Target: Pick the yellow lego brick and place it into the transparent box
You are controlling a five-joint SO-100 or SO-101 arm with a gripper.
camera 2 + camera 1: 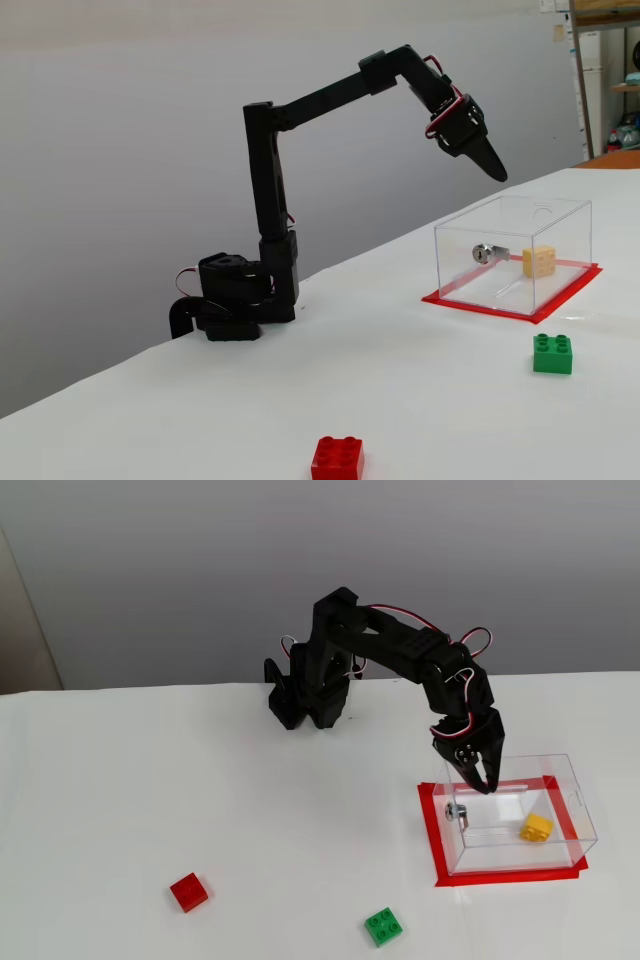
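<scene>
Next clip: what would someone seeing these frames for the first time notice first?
The black arm's end effector hangs above the transparent box, empty, its jaws close together. The yellow lego brick already lies inside that box, which stands on a red-taped rectangle. A red brick and a green brick sit loose on the white table in front.

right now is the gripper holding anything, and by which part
Nothing is held. The gripper hangs empty above the transparent box, and the yellow lego brick lies loose inside the box, clear of the fingers.
</scene>
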